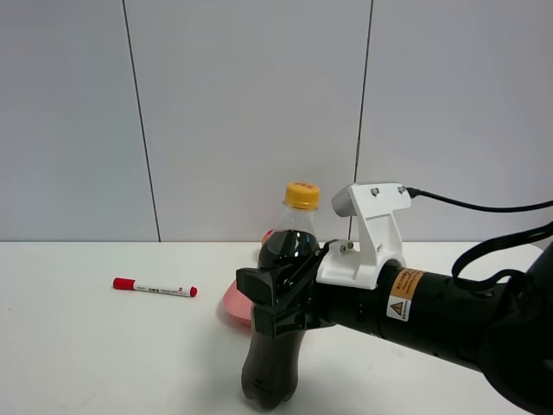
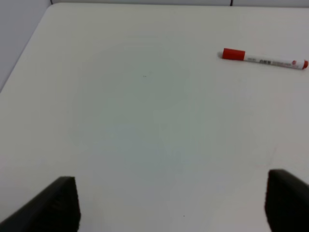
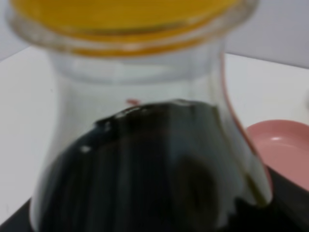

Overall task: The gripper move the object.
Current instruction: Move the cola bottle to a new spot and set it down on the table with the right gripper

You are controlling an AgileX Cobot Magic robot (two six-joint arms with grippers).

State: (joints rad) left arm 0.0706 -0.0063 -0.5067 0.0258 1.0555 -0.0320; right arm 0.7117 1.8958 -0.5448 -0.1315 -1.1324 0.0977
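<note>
The cola bottle [image 1: 278,346] with a yellow cap [image 1: 302,195] stands upright on the white table, near its front edge. My right gripper [image 1: 278,304] is shut on the bottle's middle, hiding the label. The right wrist view is filled by the bottle's neck and dark cola [image 3: 145,159]. My left gripper [image 2: 171,205] is open and empty above bare table, only its two black fingertips [image 2: 55,205] showing; it is out of the exterior view.
A red-capped white marker [image 1: 155,288] lies on the table to the bottle's left; it also shows in the left wrist view [image 2: 263,60]. A pink shallow bowl [image 1: 235,304] sits just behind the bottle, also seen in the right wrist view [image 3: 285,147]. A grey wall stands behind.
</note>
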